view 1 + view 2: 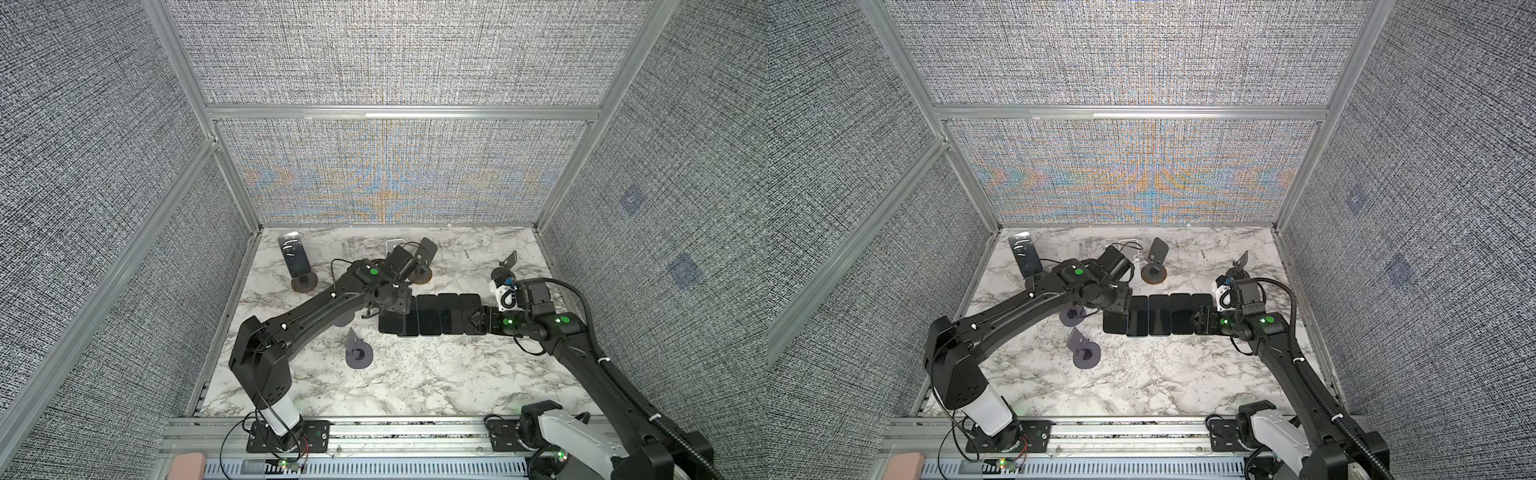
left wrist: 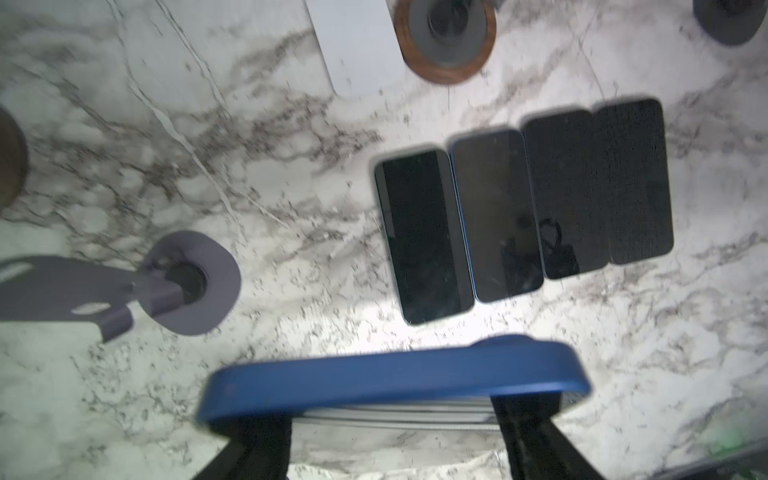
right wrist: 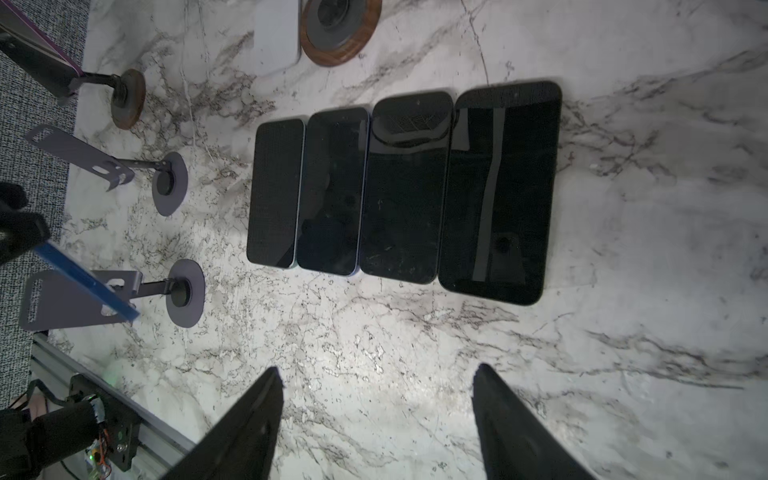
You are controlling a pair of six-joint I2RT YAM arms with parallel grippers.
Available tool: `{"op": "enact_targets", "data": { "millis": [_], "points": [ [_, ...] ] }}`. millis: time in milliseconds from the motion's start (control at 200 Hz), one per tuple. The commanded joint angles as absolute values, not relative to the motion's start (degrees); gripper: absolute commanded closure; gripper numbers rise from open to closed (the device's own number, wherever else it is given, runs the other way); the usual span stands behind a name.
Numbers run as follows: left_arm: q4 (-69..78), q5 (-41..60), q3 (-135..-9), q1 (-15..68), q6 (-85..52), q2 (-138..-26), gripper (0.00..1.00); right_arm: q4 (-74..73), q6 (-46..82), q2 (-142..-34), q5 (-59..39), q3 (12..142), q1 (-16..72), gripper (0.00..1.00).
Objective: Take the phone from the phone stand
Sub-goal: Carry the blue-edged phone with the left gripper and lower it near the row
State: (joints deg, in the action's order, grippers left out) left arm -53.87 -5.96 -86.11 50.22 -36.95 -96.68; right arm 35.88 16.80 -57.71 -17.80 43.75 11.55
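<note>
My left gripper point(image 2: 390, 415) is shut on a phone in a blue case point(image 2: 395, 376), held edge-on above the marble table. In both top views that phone point(image 1: 390, 322) point(image 1: 1114, 322) hangs at the left end of a row of dark phones point(image 1: 449, 313). In the right wrist view its blue edge point(image 3: 89, 282) shows over an empty grey phone stand point(image 3: 66, 299). Another dark phone point(image 1: 293, 253) leans on a stand with a wooden base point(image 1: 304, 283) at the back left. My right gripper point(image 3: 376, 374) is open and empty at the row's right end point(image 1: 478, 320).
Several dark phones point(image 3: 405, 187) lie flat side by side mid-table. Empty stands: grey ones point(image 1: 357, 351) point(image 1: 343, 319), a wood-based one point(image 1: 422, 257) and a black one point(image 1: 505, 266). A white flat slab point(image 3: 276, 37) lies by the wooden base. Fabric walls enclose the table.
</note>
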Motion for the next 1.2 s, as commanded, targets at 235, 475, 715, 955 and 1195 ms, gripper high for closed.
{"op": "enact_targets", "data": {
  "millis": [235, 475, 715, 955, 1195],
  "points": [
    [-50.1, 0.4, -79.8, 57.6, -51.4, -102.6, 0.87, 36.7, 16.4, -56.9, -16.3, 42.1, 10.6, 0.29],
    [-49.9, 1.1, -80.9, 59.7, -54.9, -107.9, 0.87, 36.2, 16.2, -57.3, -16.5, 41.8, 10.2, 0.29],
    [-50.1, 1.5, -80.1, 60.2, -56.2, -110.4, 0.85, 36.5, 16.0, -56.8, -16.3, 41.6, 9.7, 0.29],
    [-48.9, 1.2, -79.0, 60.3, -56.8, -112.7, 0.72, 35.9, 16.0, -57.5, -16.6, 41.7, 9.6, 0.29],
    [-49.3, 0.0, -79.7, 60.3, -57.4, -116.0, 0.62, 35.8, 15.9, -57.4, -16.6, 41.6, 9.5, 0.29]
  ]
}}
